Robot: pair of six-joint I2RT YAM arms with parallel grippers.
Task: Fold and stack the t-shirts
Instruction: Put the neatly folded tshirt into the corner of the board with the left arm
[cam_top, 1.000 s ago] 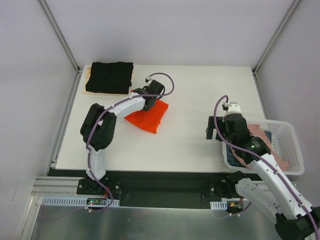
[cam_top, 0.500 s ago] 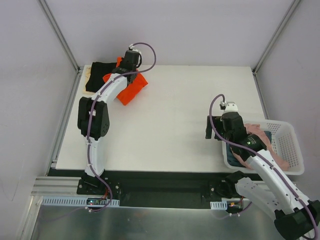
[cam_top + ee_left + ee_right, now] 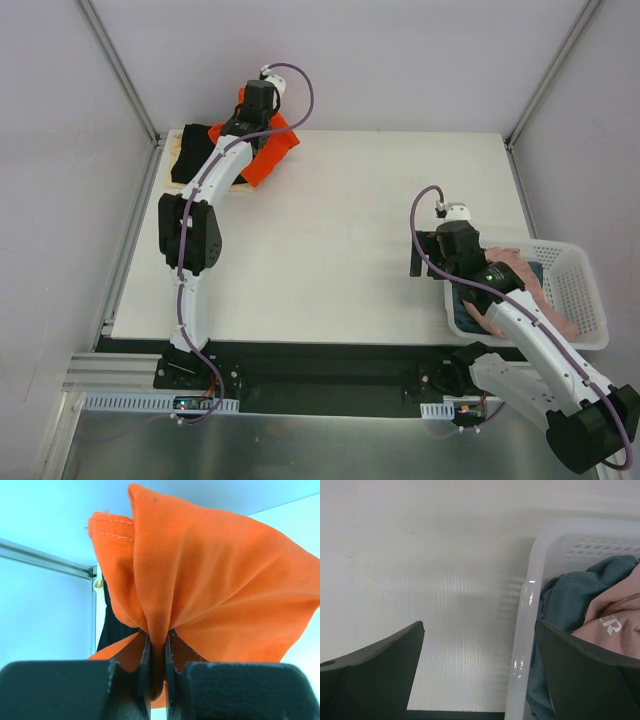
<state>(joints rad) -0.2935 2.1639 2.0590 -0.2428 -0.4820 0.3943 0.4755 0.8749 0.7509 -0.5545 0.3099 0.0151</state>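
My left gripper [image 3: 258, 105] is shut on the folded orange-red t-shirt [image 3: 266, 150], held above the stack at the table's back left. In the left wrist view the orange cloth [image 3: 210, 590] is pinched between the fingers and hangs over the black t-shirt [image 3: 112, 630]. The black t-shirt [image 3: 198, 140] lies folded on a cream one [image 3: 176, 150]. My right gripper [image 3: 430, 258] is open and empty, its jaws standing either side of the basket's left rim [image 3: 522, 630]. Pink [image 3: 615, 625] and dark blue [image 3: 565, 600] shirts lie in the basket.
The white lattice basket [image 3: 575, 290] stands at the table's right edge, overhanging a little. Metal frame posts [image 3: 120, 70] rise at the back corners. The white table [image 3: 350, 220] lies between the stack and the basket.
My left gripper has carried the orange-red shirt from the table's middle left back and up to over the black stack. My right gripper has barely moved.
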